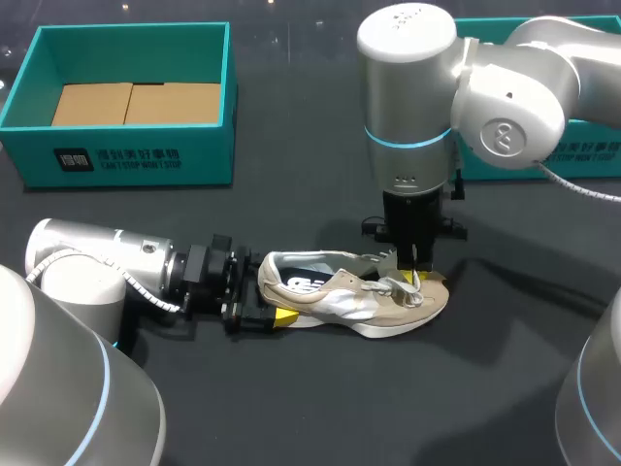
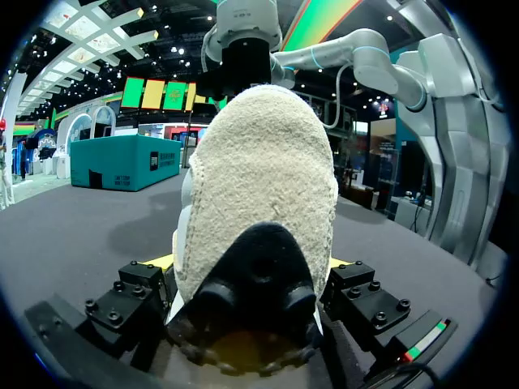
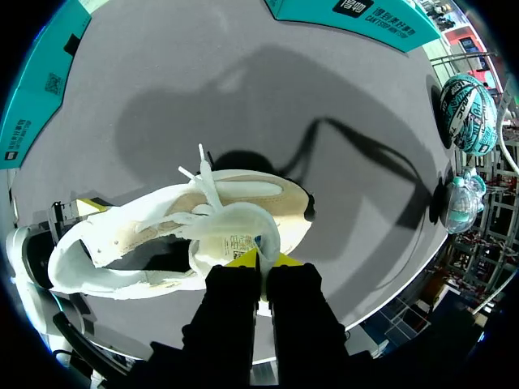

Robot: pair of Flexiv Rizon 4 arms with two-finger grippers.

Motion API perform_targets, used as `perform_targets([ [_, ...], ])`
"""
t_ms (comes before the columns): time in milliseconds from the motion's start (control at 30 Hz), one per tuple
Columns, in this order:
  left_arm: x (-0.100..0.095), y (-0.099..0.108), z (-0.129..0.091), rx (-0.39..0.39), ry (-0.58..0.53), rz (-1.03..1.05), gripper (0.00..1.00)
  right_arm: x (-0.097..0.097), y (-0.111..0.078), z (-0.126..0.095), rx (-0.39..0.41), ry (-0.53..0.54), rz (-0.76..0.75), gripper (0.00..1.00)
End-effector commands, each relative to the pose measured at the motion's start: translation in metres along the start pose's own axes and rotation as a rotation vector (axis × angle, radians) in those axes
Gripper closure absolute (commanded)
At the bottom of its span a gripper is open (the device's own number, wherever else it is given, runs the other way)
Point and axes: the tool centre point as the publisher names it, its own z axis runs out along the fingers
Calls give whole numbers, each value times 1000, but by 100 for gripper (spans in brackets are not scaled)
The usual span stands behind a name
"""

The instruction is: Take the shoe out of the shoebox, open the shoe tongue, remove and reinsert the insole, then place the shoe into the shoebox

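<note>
Dark grey table [image 1: 505, 379] fills the head view. Just off its centre toward 6 o'clock, a beige shoe [image 1: 388, 309] rests on its sole, toe pointing to 3 o'clock. The left gripper [image 1: 274, 309] reaches in from 9 o'clock, its jaws clamping the heel from both sides. The right gripper [image 1: 415, 274] hangs down from 12 o'clock, jaws nearly together, pinching the tongue [image 3: 231, 243]. An open teal box [image 1: 116, 160] sits at 10 o'clock, well apart from the shoe.
</note>
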Motion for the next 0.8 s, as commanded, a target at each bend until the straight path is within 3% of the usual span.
perform_targets([
  [33, -1, 3, 1, 0, -2, 0, 100, -5, 3, 6, 7, -1, 16, 71],
  [100, -1, 3, 1, 0, -2, 0, 100, -7, 4, 7, 9, -4, 27, 42],
  [167, -1, 3, 1, 0, -2, 0, 100, -9, 5, 6, 12, -19, 42, 0],
  [533, -1, 3, 1, 0, -2, 0, 100, -20, 13, 1, 15, -110, 100, 0],
  [800, -1, 3, 1, 0, -2, 0, 100, -24, 7, -39, -61, -115, 67, 0],
])
